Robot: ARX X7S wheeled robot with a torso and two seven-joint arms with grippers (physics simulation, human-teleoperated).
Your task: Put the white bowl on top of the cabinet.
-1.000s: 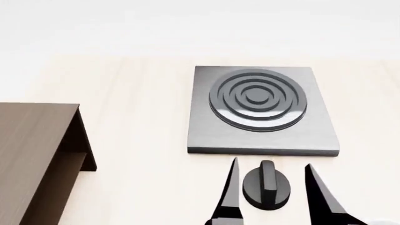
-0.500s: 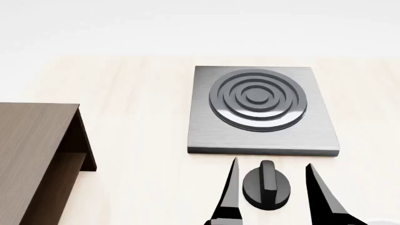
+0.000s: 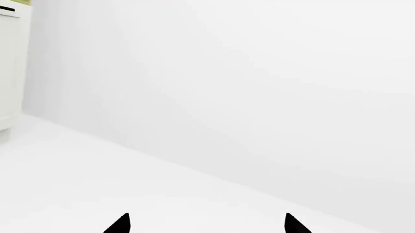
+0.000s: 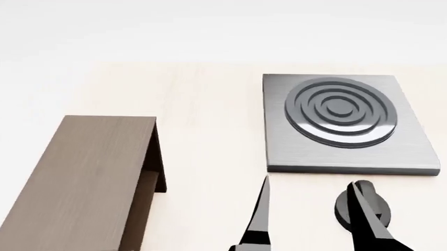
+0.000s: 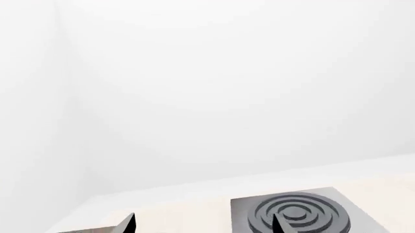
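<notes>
The bowl shows in none of the three views, so where it sits cannot be told from here.

Nearest in the head view are the two dark fingers of the right gripper (image 4: 314, 230), rising from the lower edge and spread wide with nothing between them. The right-hand finger (image 4: 370, 222) crosses in front of a round black knob (image 4: 357, 210) lying on the pale wooden table (image 4: 202, 157), so part of the knob is hidden. The other finger (image 4: 257, 219) stands over bare table, well apart from the knob.

To the left lies the cabinet (image 4: 91, 178), its flat brown top running from the lower left corner away from the camera. Its right-hand end is open (a recessed shelf shows in shadow there). The top carries nothing.

Farther back and to the right sits the grey stove plate (image 4: 279, 151), square, with raised dark concentric rings (image 4: 341, 111) at its centre. It lies just beyond the knob and well apart from the cabinet.

The right wrist view shows the same stove plate (image 5: 243, 213) beyond the right-hand one of two black fingertips (image 5: 128, 224), with white wall behind. The left wrist view shows only the tips of the left gripper (image 3: 206, 224), set wide apart with nothing held, over a white floor and wall, and a white cupboard (image 3: 9, 68) at the edge.
</notes>
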